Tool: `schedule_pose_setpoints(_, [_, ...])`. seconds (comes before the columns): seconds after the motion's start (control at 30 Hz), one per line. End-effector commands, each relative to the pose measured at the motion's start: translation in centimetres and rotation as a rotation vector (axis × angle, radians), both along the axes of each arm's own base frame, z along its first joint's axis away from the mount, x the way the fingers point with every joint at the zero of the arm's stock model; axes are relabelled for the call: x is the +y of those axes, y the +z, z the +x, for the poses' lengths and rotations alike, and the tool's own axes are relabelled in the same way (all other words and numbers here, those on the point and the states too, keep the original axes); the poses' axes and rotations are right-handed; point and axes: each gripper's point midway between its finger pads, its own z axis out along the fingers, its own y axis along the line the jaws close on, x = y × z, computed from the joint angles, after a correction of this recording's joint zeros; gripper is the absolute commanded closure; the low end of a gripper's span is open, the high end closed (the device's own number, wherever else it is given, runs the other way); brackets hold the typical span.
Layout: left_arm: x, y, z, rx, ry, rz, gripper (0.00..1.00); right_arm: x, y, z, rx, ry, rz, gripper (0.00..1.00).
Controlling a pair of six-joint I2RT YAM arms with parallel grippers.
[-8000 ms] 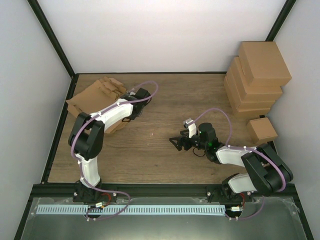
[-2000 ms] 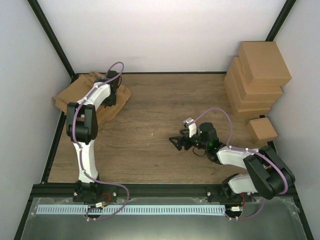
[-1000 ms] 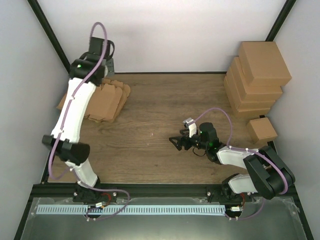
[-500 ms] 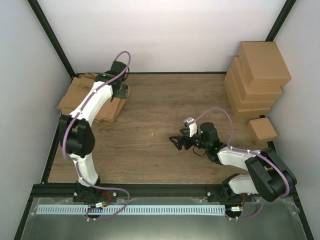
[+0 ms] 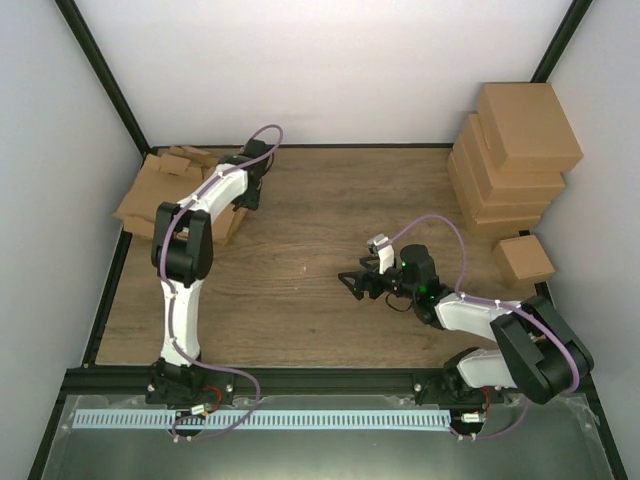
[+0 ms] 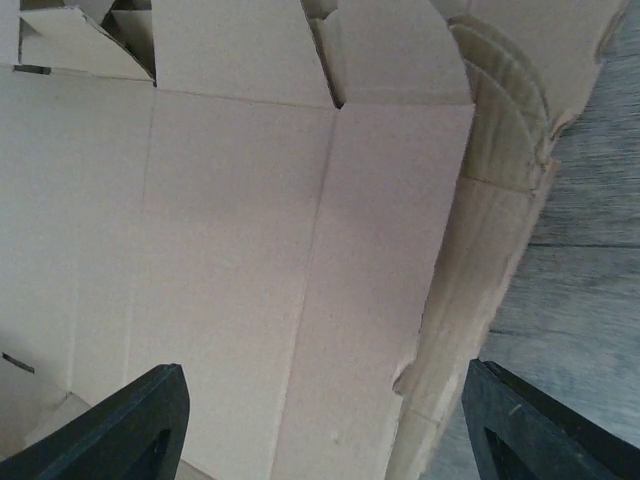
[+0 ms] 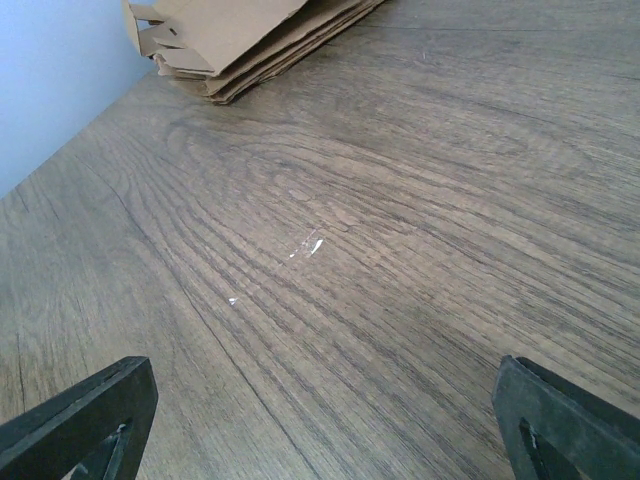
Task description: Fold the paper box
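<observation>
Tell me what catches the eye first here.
The tower of closed brown boxes in the far right corner of the table stands out. Opposite, the left gripper hangs open over a pile of flat cardboard blanks at far left, while the right gripper is open mid-table.

One wooden table (image 5: 300, 300) carries two white robot arms at its near edge — the left arm (image 5: 178, 255) and the right arm (image 5: 470, 312). There are two purple cables (image 5: 268, 135), one looping over each arm. There are two grippers, each with two black fingers: the left gripper (image 5: 242, 200) and the right gripper (image 5: 352, 283). At the far right, large closed cardboard boxes (image 5: 528, 125) form one stack, four high as far as their staggered edges show. One small closed box (image 5: 523, 260) sits just on the near side of that stack. At the far left lies one pile of flat box blanks (image 5: 150, 195) — several overlapping sheets, their exact number impossible to tell.
</observation>
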Motion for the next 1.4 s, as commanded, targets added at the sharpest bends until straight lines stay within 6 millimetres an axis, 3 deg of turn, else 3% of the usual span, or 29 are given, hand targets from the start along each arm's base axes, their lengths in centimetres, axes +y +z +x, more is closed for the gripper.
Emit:
schedule_pose_setpoints(0.0, [0.6, -0.1, 1.5, -0.031, 0.006, 0.062, 0.24, 0.3, 1.2, 0.2, -0.040, 0.001, 0.022, 0.05])
schedule_pose_setpoints(0.23, [0.8, -2.1, 2.0, 0.006, 0.010, 0.094, 0.27, 0.3, 1.2, 0.3, -0.041, -0.001, 0.020, 0.05])
schedule_pose_setpoints(0.53, [1.8, -3.3, 2.4, 0.037, 0.028, 0.183, 0.39, 0.3, 1.2, 0.4, -0.042, -0.003, 0.019, 0.05])
schedule_pose_setpoints(0.63, [2.4, -3.0, 2.3, 0.030, 0.041, 0.217, 0.52, 0.2, 1.2, 0.4, -0.043, -0.005, 0.018, 0.05])
schedule_pose_setpoints(0.77, [3.1, -1.3, 1.9, 0.006, 0.072, 0.287, 0.87, 0.2, 1.1, 0.3, -0.041, -0.003, 0.017, 0.05])
schedule_pose_setpoints(0.83, [3.3, 0.9, 1.6, -0.027, 0.083, 0.354, 0.96, 0.2, 1.1, 0.3, -0.040, -0.003, 0.018, 0.05])
schedule_pose_setpoints(1.03, [4.3, 10.6, 0.2, -0.180, 0.146, 0.470, 0.96, 0.3, 1.2, 0.3, -0.041, 0.000, 0.021, 0.05])
schedule_pose_setpoints(1.23, [5.9, 21.9, -3.8, -0.425, 0.267, 0.471, 0.96, 0.1, 1.4, 0.1, -0.048, -0.006, 0.028, 0.05])
schedule_pose_setpoints(1.37, [4.4, 27.8, -7.1, -0.581, 0.266, 0.363, 0.96, 0.0, 1.7, 0.1, -0.044, -0.009, 0.030, 0.05])
